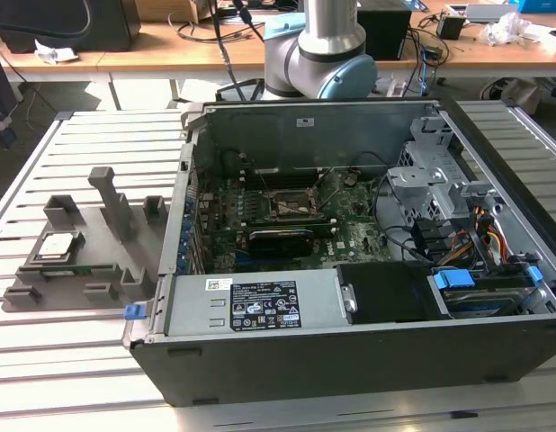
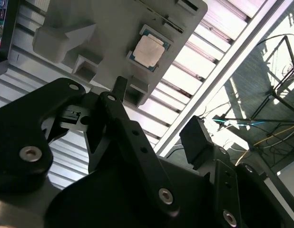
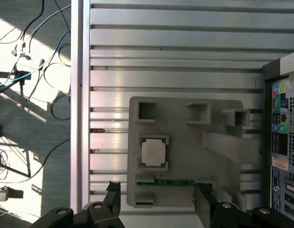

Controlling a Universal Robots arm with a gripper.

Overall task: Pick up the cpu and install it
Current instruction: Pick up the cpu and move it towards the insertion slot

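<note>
We see the grey tray point(image 1: 103, 274) on the slatted bench point(image 1: 80, 360), at nine o'clock from the open computer case point(image 1: 350, 369) in the exterior view. The cpu point(image 3: 153, 153) lies flat in a square pocket of that tray, silver top up, and a thin green board point(image 3: 171, 182) stands in a slot just beside it. Inside the case, the motherboard socket point(image 1: 291, 205) sits at twelve o'clock from a black-and-white label point(image 1: 264, 306) whose print we cannot read. The jaws stand spread apart, gripping nothing, above the tray and clear of the cpu.
</note>
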